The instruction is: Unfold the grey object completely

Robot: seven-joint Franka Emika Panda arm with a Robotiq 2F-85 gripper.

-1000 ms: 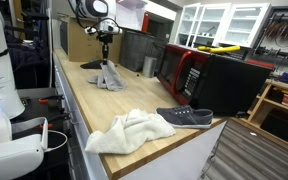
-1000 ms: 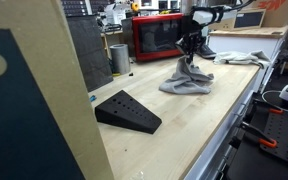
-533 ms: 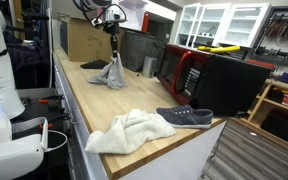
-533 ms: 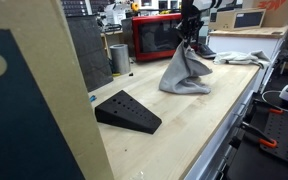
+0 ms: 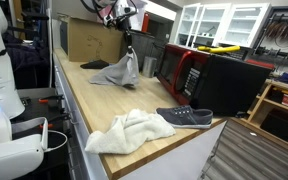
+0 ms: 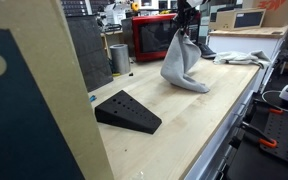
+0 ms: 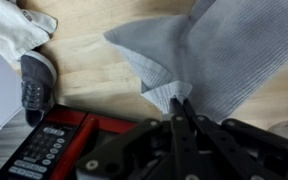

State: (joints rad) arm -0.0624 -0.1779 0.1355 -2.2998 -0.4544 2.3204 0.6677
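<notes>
The gripper (image 7: 180, 102) is clenched on one edge of the grey cloth (image 5: 124, 70), which hangs at upper centre of an exterior view with its lower hem resting on the counter (image 5: 84, 105); done well, I judge, the pinched edge should travel up and sideways so the folds fall open, staying clear of the red microwave (image 5: 184, 70). How many layers are pinched is hidden; the arm is cut off at the top edge.

Even indoor light, low-res pics
Ext. views bright w/ soft shadows; wrist view blurry: grey object (image 7: 234, 60) soft, gripper (image 7: 180, 108) dark
</notes>
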